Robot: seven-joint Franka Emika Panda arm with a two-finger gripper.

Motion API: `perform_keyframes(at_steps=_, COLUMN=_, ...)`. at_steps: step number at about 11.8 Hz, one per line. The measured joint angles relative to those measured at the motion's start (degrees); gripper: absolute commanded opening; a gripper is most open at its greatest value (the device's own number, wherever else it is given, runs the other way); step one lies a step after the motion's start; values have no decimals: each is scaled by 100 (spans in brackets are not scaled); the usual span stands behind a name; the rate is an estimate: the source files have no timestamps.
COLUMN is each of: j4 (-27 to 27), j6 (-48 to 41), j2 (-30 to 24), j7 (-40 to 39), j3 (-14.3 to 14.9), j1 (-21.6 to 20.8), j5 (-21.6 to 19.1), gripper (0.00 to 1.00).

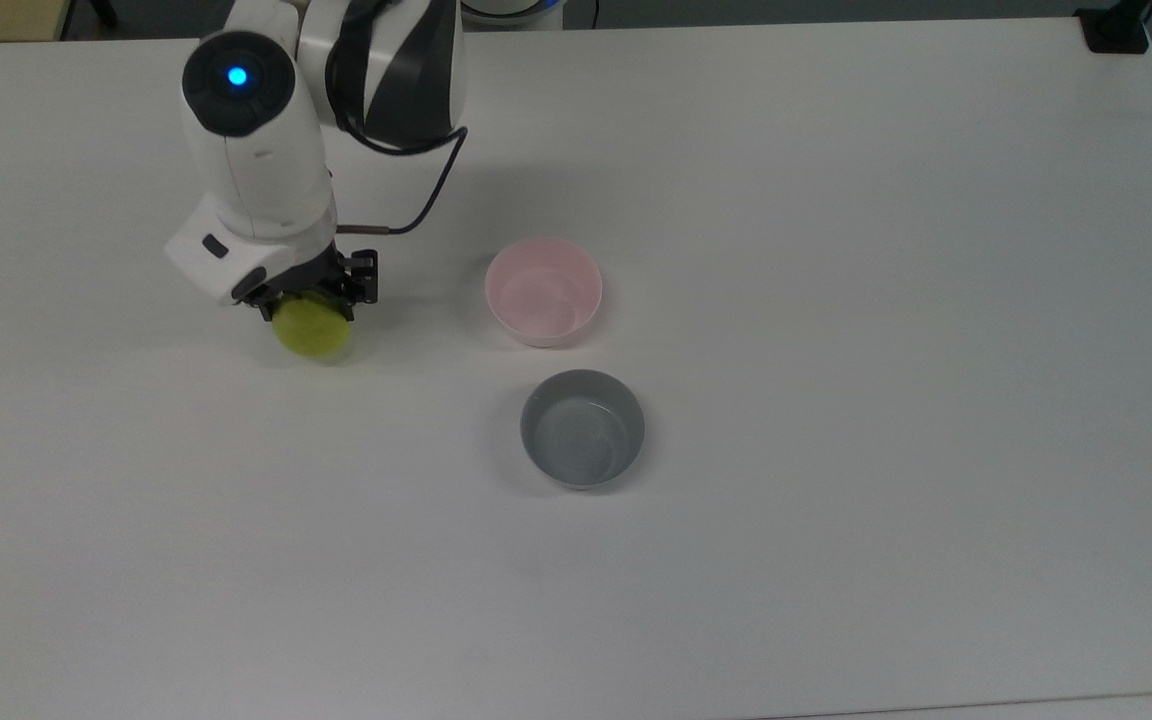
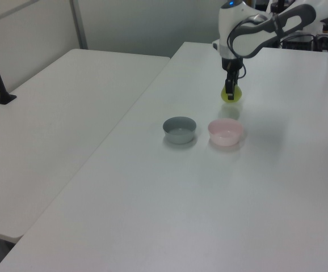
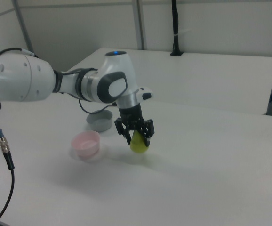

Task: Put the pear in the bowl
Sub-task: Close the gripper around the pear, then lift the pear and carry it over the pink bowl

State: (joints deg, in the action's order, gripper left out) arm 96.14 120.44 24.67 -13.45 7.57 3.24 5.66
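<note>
The yellow-green pear hangs a little above the white table, its top gripped from above. My gripper is shut on the pear; its stem is hidden between the black fingers. The pale pink bowl stands upright with nothing in it, some way to the top view's right of the pear and apart from it.
A grey bowl stands close to the pink one, below it in the top view. The white table stretches wide around them. A second white table adjoins on the left view's left.
</note>
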Motion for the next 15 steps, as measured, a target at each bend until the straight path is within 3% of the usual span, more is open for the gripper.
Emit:
perform_keyframes(at_steps=3, j4=-216, j6=-718, j2=-571, j7=0, j3=-1, j1=-10, j5=0, gripper=38)
perform_keyframes(at_steps=8, j4=-1179, j6=-2233, j2=-1079, j7=0, j3=-56, j1=-55, j5=-117, gripper=39)
perform_keyframes(at_steps=12, j4=-1288, j6=-2317, j2=-1108, j7=29, j3=-91, j1=-154, j5=-230, gripper=39)
perform_keyframes(at_steps=15, j4=-1274, j6=-2322, j2=-1100, j7=400, j3=-121, j1=-721, j5=-231, gripper=39)
